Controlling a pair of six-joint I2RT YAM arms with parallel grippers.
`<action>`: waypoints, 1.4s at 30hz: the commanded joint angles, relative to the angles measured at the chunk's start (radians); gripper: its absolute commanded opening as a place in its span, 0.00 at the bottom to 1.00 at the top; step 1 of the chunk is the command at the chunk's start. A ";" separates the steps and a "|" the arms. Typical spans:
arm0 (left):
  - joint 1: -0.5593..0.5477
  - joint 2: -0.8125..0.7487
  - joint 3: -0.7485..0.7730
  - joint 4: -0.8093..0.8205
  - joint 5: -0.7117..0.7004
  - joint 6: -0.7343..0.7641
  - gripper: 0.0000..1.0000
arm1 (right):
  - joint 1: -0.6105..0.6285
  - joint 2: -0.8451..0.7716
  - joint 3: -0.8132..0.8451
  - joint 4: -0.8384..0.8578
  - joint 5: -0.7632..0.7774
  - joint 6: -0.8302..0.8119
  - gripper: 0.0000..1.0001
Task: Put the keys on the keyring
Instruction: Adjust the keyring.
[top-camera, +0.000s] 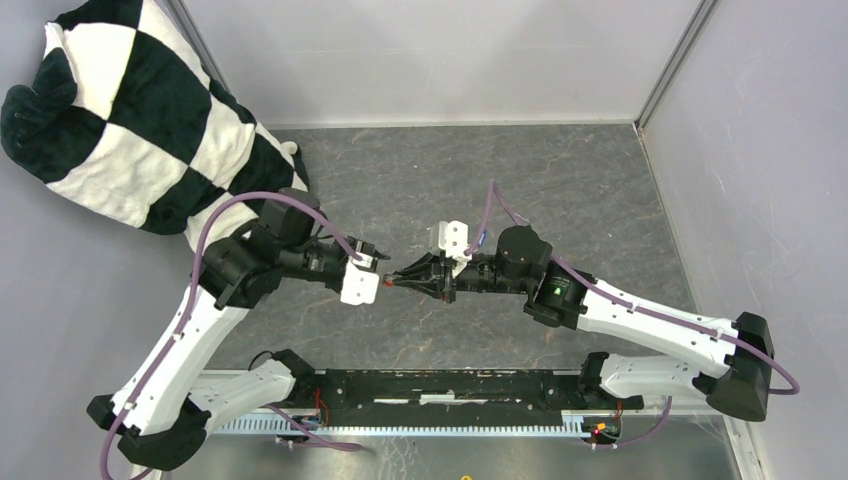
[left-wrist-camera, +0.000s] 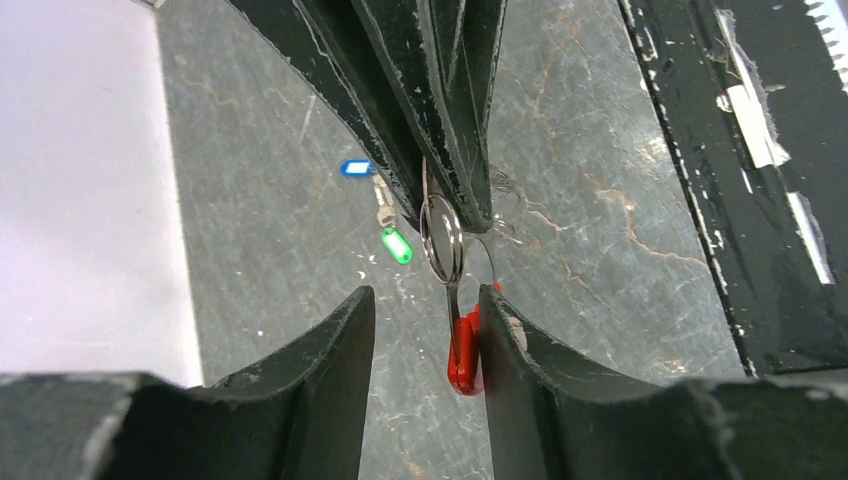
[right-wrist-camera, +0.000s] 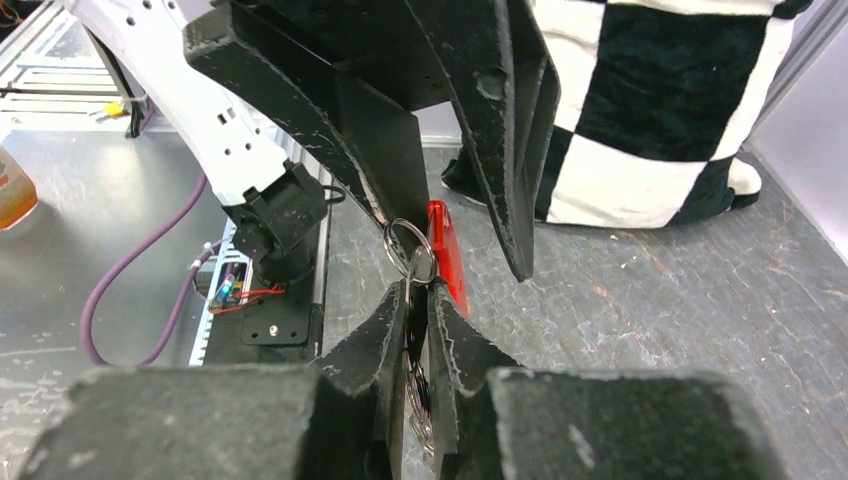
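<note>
My right gripper (right-wrist-camera: 418, 290) is shut on the keyring's chain and holds it above the table. The thin ring (right-wrist-camera: 408, 243) stands up out of its tips, and the red tag (right-wrist-camera: 446, 252) hangs beside it. In the left wrist view, the ring (left-wrist-camera: 441, 236) hangs from the right gripper's fingers (left-wrist-camera: 440, 130). My left gripper (left-wrist-camera: 425, 305) is open around the red tag (left-wrist-camera: 462, 352), which rests against one finger. The two keys lie together on the table below, one with a blue head (left-wrist-camera: 354, 168) and one with a green head (left-wrist-camera: 397, 245). The grippers meet tip to tip in the top view (top-camera: 388, 278).
A black-and-white checked plush (top-camera: 130, 110) lies at the back left and also shows in the right wrist view (right-wrist-camera: 650, 110). Grey walls close the table's back and sides. A black rail (top-camera: 450, 385) runs along the near edge.
</note>
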 joint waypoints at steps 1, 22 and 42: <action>-0.004 -0.060 0.006 0.125 0.011 -0.028 0.48 | 0.005 -0.014 0.002 0.038 0.008 0.042 0.05; -0.004 -0.052 0.071 0.029 0.070 -0.047 0.50 | -0.022 0.013 0.038 -0.024 -0.001 0.083 0.01; -0.010 0.020 0.106 -0.127 0.113 0.057 0.37 | -0.051 0.048 0.074 -0.040 -0.053 0.114 0.01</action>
